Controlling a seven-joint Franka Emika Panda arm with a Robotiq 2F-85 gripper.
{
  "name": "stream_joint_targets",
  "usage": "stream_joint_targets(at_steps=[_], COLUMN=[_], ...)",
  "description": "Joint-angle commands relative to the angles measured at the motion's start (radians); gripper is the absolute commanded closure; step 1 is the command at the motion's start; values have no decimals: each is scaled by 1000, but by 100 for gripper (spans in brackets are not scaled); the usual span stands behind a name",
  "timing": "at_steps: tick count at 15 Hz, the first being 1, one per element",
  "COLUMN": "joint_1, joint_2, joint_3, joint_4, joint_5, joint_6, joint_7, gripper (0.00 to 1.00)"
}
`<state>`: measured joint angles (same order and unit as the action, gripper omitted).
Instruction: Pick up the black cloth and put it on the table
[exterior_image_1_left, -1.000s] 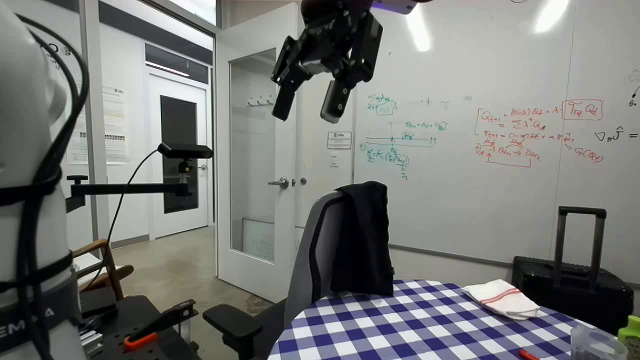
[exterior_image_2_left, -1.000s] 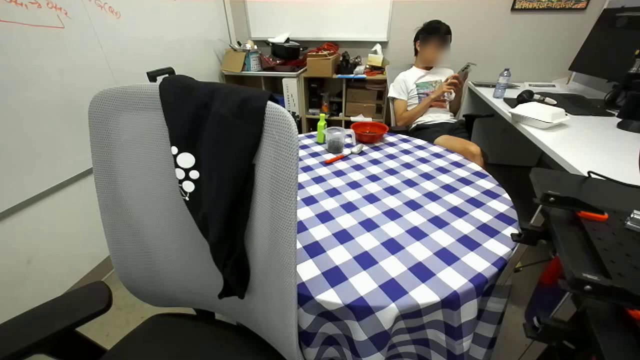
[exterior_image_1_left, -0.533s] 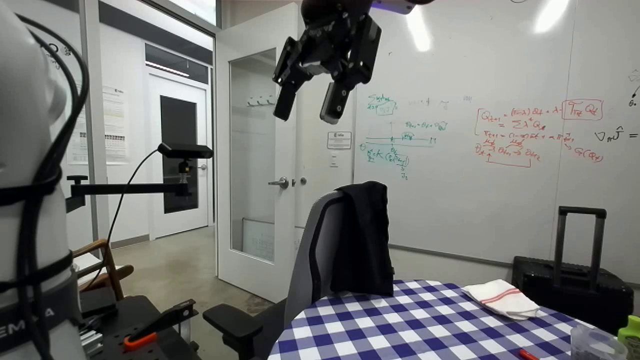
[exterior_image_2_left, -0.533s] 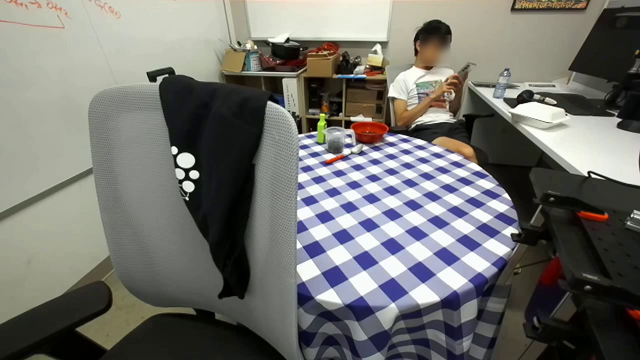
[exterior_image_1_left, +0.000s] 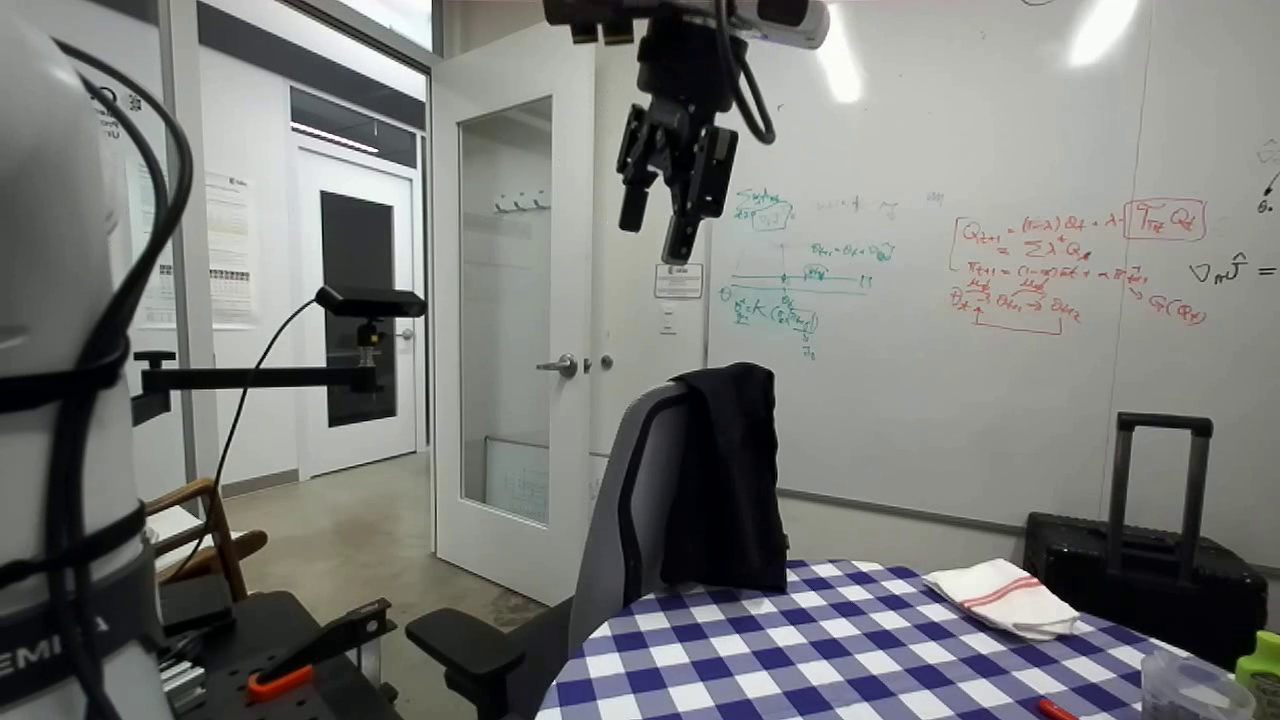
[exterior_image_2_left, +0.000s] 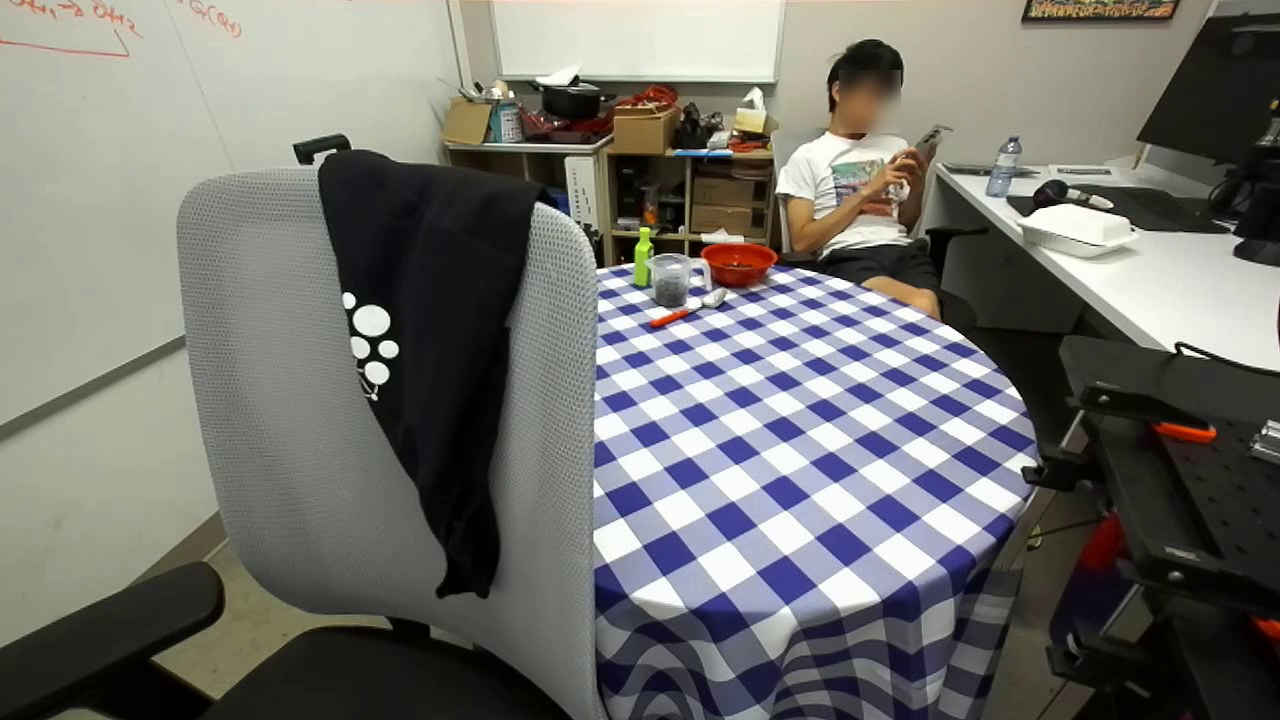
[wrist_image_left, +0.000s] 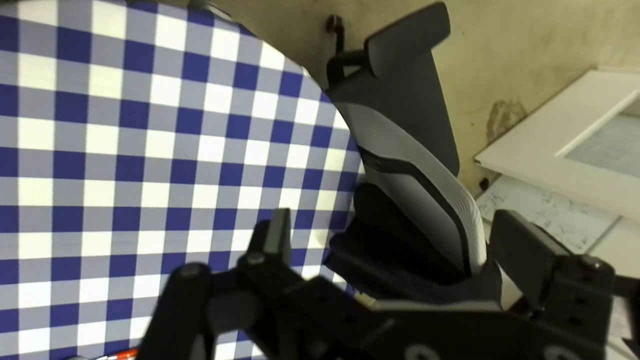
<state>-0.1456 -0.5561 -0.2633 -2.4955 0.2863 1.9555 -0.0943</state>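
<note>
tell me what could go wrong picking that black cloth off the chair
The open jaws could pinch the grey mesh office chair along with the limp black cloth draped over it. Swung low across the blue-and-white checkered table, the cloth might knock over the clear handled cup there.

Down peers the wrist view from above, onto the edge of the table (wrist_image_left: 150, 170) by the grey chair (wrist_image_left: 400, 140) (both exterior views share these, looking across).

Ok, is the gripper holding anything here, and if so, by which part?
The gripper is open and holds nothing; the black cloth hangs over the grey chair back.
</note>
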Motion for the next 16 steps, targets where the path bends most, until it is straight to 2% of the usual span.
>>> stream_joint_targets(at_steps=[1, 3, 6, 11, 16], joint_1=[22, 38, 65, 99, 98], joint_2=[58, 89, 146, 293, 496], joint_3=[64, 103, 149, 173, 174], joint_4=[22, 30, 60, 166, 341], joint_5=[96, 105, 97, 105, 158], joint_6=[194, 293, 380, 417, 410], joint_7=[76, 110, 175, 245, 359], gripper=[0, 0, 0, 0, 0])
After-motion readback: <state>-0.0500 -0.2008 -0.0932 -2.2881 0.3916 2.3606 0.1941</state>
